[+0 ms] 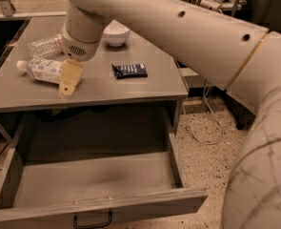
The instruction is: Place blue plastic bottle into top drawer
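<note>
gripper (67, 86) low over front-left of table (140, 87), at right end of blue plastic bottle (41, 69) lying on its side on tabletop, gripper opening and hold cannot tell, top drawer (97, 182) open below, dark packet (129, 70) right of gripper

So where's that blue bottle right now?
In the camera view the blue plastic bottle lies on its side on the left of the table, just in front of the clear bottle, with the gripper at its right end.
</note>
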Available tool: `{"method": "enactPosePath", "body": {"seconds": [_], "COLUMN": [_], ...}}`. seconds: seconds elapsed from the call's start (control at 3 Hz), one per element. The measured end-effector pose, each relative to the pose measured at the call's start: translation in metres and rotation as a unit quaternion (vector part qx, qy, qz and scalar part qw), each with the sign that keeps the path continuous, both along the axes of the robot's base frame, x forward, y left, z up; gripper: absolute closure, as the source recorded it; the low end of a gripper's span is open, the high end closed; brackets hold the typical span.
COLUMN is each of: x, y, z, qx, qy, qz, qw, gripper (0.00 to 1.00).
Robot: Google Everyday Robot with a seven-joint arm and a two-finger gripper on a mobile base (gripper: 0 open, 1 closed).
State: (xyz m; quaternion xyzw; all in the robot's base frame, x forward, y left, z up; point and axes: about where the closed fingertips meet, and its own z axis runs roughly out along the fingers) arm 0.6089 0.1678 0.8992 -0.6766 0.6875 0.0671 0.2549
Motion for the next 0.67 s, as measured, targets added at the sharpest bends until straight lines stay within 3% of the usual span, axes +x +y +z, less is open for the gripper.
{"method": "enactPosePath", "body": {"seconds": [0.33, 0.67], "x": [0.001, 0.032], "y": [0.005, 0.015], "z": [-0.001, 0.022], "qx": [-0.005, 0.014], "qy": [-0.005, -0.029], "qz": [0.004, -0.032], "qw": [1.0000, 0.9990], "gripper": [0.00, 0.00]}}
